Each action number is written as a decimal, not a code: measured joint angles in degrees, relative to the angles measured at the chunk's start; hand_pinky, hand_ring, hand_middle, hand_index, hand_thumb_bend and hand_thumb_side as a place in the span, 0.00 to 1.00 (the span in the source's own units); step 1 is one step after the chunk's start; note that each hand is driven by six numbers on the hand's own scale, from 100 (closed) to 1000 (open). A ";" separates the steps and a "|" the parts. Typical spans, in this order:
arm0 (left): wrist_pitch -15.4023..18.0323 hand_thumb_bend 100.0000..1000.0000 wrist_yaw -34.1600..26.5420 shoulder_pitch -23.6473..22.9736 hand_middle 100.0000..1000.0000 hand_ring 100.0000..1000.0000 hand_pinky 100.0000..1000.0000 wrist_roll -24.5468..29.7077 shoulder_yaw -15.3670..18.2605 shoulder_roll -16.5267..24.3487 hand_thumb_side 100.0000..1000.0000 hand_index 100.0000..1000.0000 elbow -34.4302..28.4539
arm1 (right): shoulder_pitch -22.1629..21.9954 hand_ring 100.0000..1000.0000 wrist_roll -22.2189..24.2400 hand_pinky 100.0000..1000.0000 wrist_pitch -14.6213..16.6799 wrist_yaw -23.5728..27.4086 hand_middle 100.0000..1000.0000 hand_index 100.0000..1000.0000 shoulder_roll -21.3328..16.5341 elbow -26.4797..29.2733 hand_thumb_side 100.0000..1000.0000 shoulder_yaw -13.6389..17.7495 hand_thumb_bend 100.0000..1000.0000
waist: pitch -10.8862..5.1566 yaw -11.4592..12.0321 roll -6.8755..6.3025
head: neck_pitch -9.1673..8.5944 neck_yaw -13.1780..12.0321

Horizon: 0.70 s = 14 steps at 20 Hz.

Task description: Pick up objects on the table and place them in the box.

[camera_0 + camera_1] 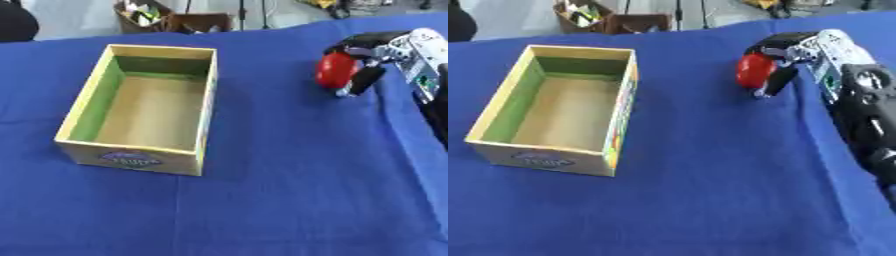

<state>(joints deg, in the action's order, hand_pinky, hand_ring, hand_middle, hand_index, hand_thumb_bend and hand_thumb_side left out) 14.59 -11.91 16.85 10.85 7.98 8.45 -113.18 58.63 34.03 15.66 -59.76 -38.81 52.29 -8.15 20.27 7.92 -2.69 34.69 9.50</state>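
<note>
A smooth red rounded object [335, 70] sits in my right hand [367, 59] at the right of the blue-covered table, fingers and thumb curled round it. The hand hangs just above the cloth, its black arm [868, 110] coming in from the right edge. An open cardboard box [205, 107] with yellow rim and green inner walls stands at the left centre, and nothing lies inside it. The red object is well to the right of the box. My left hand shows in neither view.
A blue cloth [289, 190] covers the whole table, with wide bare room in front and between box and hand. Beyond the far edge stand a brown box of clutter [144, 15] and stand legs on the floor.
</note>
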 measured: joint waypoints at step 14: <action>-0.03 0.00 -0.09 0.16 0.28 0.16 0.00 0.21 -0.01 -0.42 0.70 0.65 0.00 | -0.15 0.54 -8.71 0.24 -0.05 0.11 0.65 0.63 0.00 -0.06 0.22 -0.39 0.00 | 0.23 0.22 0.05 | -0.02 0.16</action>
<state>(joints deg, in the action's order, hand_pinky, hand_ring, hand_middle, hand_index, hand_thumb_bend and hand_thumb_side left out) 14.56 -12.01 17.01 11.06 7.98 8.03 -113.18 58.48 25.31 15.62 -59.65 -38.81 52.22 -8.55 20.50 8.15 -2.64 34.67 9.65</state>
